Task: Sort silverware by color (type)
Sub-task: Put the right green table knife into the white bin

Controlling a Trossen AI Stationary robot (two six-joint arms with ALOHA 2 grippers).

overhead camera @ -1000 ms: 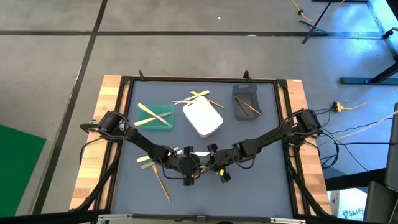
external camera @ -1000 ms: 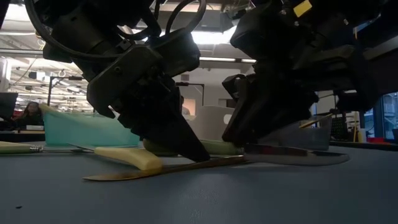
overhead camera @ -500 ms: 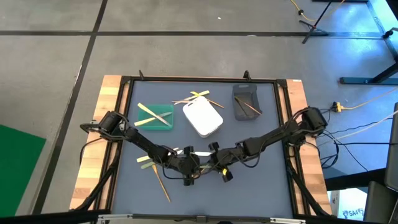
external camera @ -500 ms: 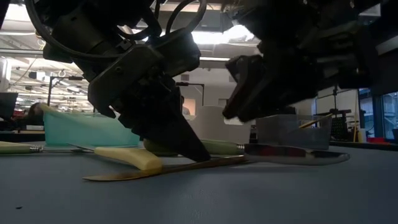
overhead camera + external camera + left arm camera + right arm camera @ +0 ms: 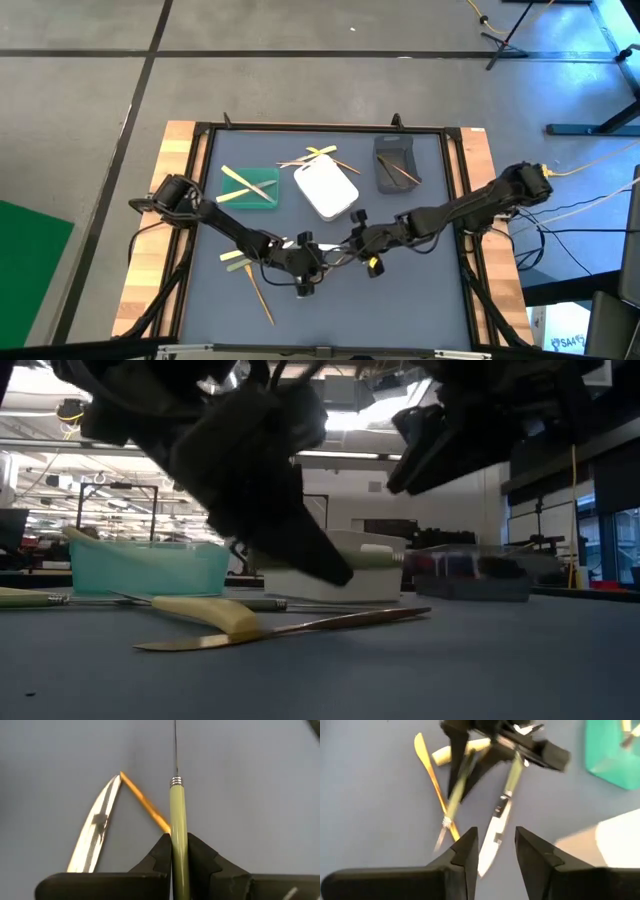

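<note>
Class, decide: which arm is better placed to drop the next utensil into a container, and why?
Left. The left gripper is shut on the green-handled utensil, lifted off the table; the right gripper is open and empty.

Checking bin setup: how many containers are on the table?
3, along the far side: green container left, white container centre, grey container right. None seem hidden.

- A robotics lab or research workspace, in a large open industrial-style hall.
- The grey work surface (image 5: 330, 300) sits in a black frame on wooden boards, with two dark robot arms mounted at its sides.
- The floor around it is bare grey concrete (image 5: 300, 90) marked with dark lines.
- Loose cables (image 5: 590, 165) and a metal stand base (blue-tinted) lie on the floor to one side.
- Beyond the surface, ceiling lights (image 5: 345, 420), desks and equipment fill the hall.
</note>
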